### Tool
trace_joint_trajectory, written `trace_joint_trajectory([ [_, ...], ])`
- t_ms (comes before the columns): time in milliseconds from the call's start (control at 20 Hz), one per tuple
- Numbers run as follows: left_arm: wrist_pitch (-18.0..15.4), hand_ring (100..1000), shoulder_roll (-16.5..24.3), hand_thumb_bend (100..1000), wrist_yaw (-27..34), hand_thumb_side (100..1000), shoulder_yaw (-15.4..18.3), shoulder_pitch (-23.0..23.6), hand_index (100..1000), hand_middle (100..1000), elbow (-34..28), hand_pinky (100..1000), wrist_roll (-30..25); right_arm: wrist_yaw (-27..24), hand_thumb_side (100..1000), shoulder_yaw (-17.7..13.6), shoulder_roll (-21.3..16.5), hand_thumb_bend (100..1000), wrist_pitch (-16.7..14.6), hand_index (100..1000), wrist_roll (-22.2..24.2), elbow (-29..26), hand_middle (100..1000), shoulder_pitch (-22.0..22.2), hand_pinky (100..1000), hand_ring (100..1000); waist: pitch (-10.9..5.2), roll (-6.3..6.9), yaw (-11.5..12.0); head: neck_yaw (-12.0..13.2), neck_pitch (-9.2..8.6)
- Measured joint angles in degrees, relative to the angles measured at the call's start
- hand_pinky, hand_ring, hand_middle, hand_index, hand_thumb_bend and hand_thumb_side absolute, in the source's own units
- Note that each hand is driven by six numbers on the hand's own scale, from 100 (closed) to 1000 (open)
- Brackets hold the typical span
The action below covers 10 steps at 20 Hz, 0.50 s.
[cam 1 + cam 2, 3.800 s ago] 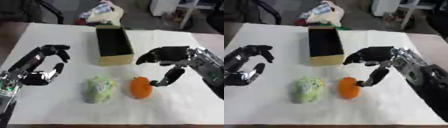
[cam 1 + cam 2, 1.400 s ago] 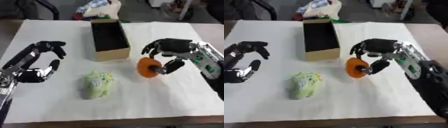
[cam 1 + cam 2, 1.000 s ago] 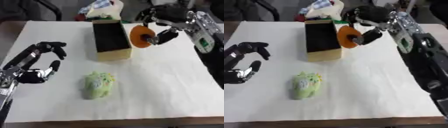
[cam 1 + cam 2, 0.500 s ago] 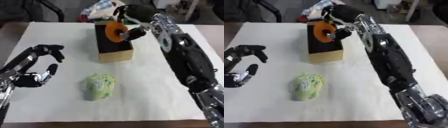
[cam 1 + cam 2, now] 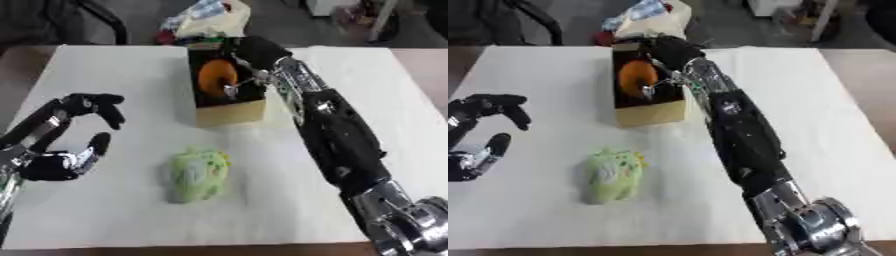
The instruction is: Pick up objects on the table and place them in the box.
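Note:
An orange round object (image 5: 215, 78) sits inside the open cardboard box (image 5: 229, 112) at the table's far middle. My right hand (image 5: 252, 56) reaches over the box with its fingers curled round the orange object, the long arm stretching down the right side. A pale green plush toy (image 5: 198, 172) lies on the white tablecloth in front of the box. My left hand (image 5: 68, 145) hovers at the left, fingers relaxed and apart, holding nothing.
A heap of bags and packets (image 5: 206, 20) lies just beyond the box at the table's far edge. The white cloth (image 5: 114, 80) covers the table, with brown table edge showing at the far left and right.
My right hand lifted the orange object from the cloth, carried it left and away, and lowered it into the box. The green object and left hand stayed about where they were.

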Motion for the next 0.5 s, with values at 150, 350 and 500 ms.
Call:
trace_joint_trajectory([
  [150, -0.1, 593, 0.0, 100, 0.0, 561, 0.0, 0.0, 907, 612, 0.0, 664, -0.2, 1.2, 553, 0.0, -0.1, 316, -0.1, 990, -0.7, -0.8, 866, 0.0, 850, 800, 0.00, 0.18, -0.6, 0.1, -0.02],
  [350, -0.4, 598, 0.1, 100, 0.0, 558, -0.7, -0.7, 911, 616, 0.0, 668, -0.5, -0.8, 534, 1.1, -1.7, 243, -1.6, 986, -3.5, -4.5, 859, 0.3, 840, 787, -0.02, 0.33, -1.7, 0.6, -0.03],
  [500, -0.8, 608, 0.7, 100, -0.4, 551, -1.7, -1.7, 915, 628, 0.2, 678, -0.6, -5.8, 531, 2.9, -4.1, 220, -3.7, 986, -5.3, -8.2, 859, 1.0, 839, 786, -0.05, 0.34, -2.6, 1.2, -0.07],
])
